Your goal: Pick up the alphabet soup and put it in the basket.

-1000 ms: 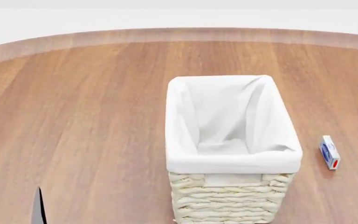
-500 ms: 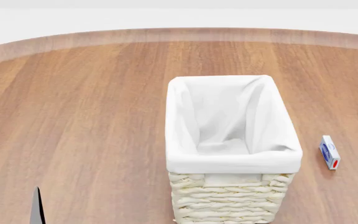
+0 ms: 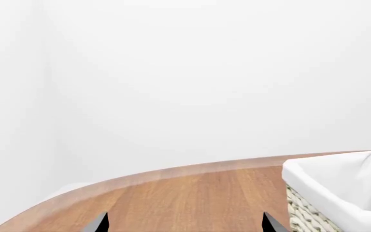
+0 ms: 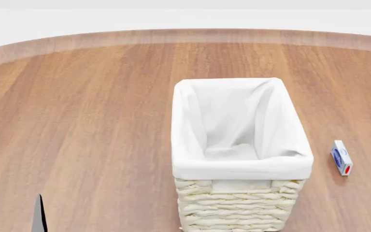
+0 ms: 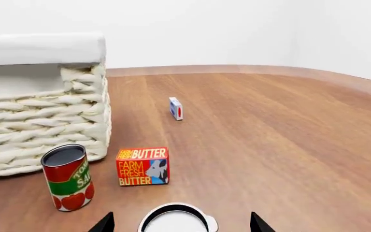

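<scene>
Right gripper (image 5: pixel 180 223) open over the soup (image 5: pixel 176 220); left gripper (image 3: pixel 184 223) open, holding nothing.

Right wrist view: two dark fingertips (image 5: pixel 103 223) stand wide apart at the frame edge, and between them sits the white top of the soup, not touched by either. Beyond it, a red-and-green can (image 5: pixel 68 176) stands upright just beside the basket (image 5: pixel 44 104), with a butter box (image 5: pixel 143 166) next to the can. A small white box (image 5: pixel 176 108) stands further off on the table (image 5: pixel 269 130).
Left wrist view: both fingertips (image 3: pixel 98 223) spread apart above bare wood; basket corner at one side.
Head view: basket upright mid-table, lined in white cloth; small white box well to its right. A sliver of the left gripper shows low left. Soup not visible here.
</scene>
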{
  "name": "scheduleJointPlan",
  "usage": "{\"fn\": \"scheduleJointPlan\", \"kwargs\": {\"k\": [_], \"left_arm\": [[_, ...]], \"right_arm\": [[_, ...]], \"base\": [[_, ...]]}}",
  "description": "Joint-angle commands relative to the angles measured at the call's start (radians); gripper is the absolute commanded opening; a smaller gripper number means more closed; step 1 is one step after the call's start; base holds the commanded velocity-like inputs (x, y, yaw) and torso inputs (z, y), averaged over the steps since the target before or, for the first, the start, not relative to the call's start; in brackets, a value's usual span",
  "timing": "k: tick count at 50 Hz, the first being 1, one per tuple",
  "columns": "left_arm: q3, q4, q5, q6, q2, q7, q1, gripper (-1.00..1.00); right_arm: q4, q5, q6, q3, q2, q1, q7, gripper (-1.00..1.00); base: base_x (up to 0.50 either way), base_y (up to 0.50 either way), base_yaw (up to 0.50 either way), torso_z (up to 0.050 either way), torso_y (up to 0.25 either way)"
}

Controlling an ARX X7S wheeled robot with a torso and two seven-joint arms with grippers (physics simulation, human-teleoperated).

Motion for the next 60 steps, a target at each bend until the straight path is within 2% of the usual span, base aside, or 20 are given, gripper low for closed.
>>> {"fn": "scheduleJointPlan", "kwargs": {"k": [1,31,51,60], "left_arm": [[0.005,-0.008,-0.005,0.005,-0.003,-0.005,-0.003,1.0],[0.013,-0.012,-0.011,0.007,-0.014,-0.022,-0.005,1.0],[0.02,-0.01,-0.018,0.006,-0.023,-0.029,-0.007,1.0],[0.021,-0.016,-0.021,0.008,-0.025,-0.032,-0.011,1.0]], "right_arm": [[0.058,-0.025,-0.012,-0.007,0.012,0.053,0.022,1.0],[0.288,-0.028,-0.056,-0.039,0.027,0.2,0.015,1.0],[0.555,-0.033,-0.148,-0.042,0.031,0.324,-0.012,1.0],[0.574,-0.03,-0.146,-0.048,0.034,0.334,-0.015,1.0]], "base": [[0.0,0.0,0.0,0.0,0.0],[0.0,0.0,0.0,0.0,0.0],[0.0,0.0,0.0,0.0,0.0],[0.0,0.0,0.0,0.0,0.0]]}}
